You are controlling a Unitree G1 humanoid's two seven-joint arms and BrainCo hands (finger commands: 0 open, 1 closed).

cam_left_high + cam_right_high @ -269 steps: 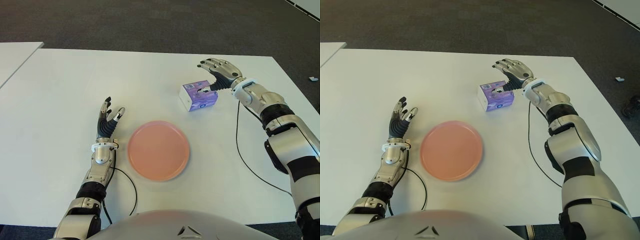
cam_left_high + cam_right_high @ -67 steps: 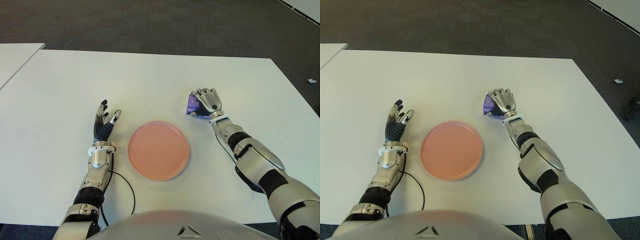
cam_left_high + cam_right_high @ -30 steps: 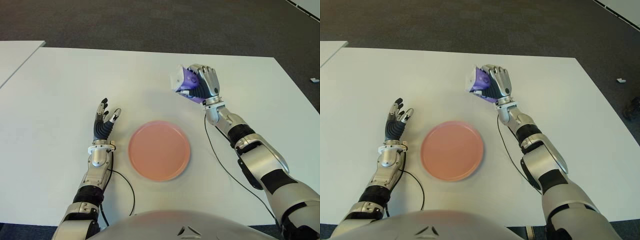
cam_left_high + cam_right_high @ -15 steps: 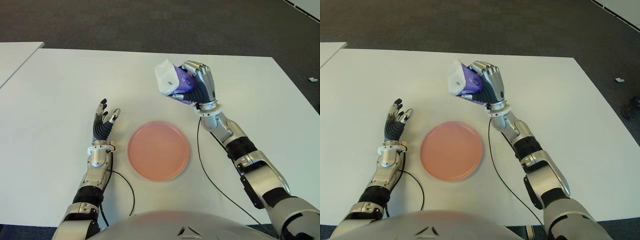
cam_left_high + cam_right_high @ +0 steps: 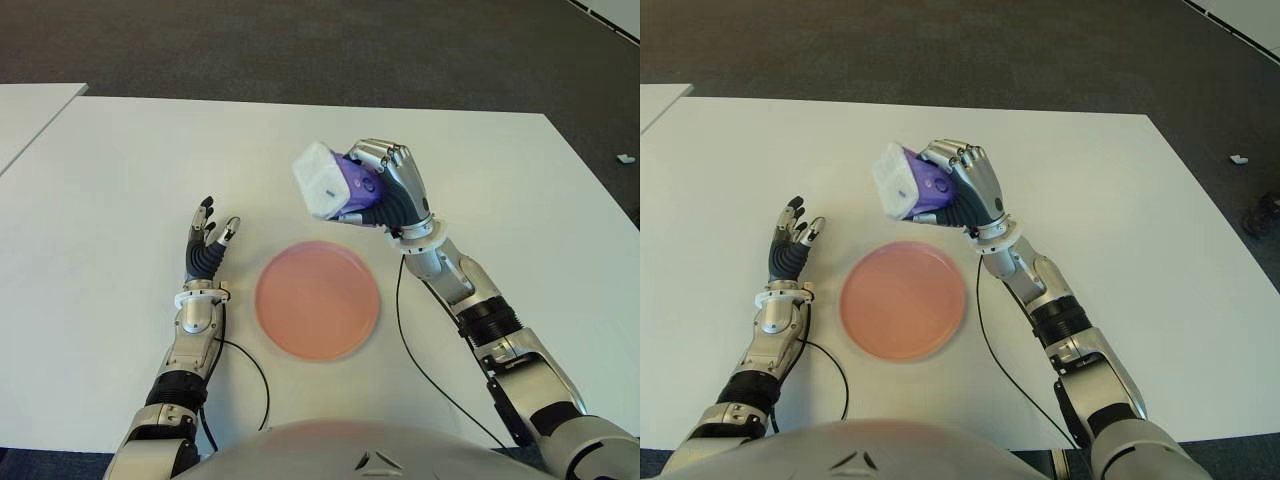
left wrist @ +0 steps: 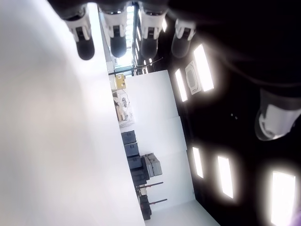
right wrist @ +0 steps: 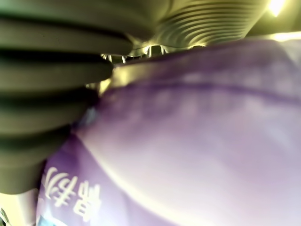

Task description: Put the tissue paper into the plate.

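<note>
A: What carries the scene?

B: A broad white counter [image 5: 120,160], matte and evenly lit, filling most of both eye views. A second white surface [image 5: 25,115] shows at the far left, set apart from it by a narrow gap.

A: And beyond that?

B: Dark grey carpet floor [image 5: 300,45] runs along the far side and down the right. A small pale object [image 5: 625,158] lies on it at the right edge; what it is cannot be told.

A: Any lighting?

B: The left wrist view shows rectangular ceiling lights [image 6: 202,68] glowing on a dark ceiling, and white walls [image 6: 160,101] with dark cabinets [image 6: 134,146] against them.
</note>
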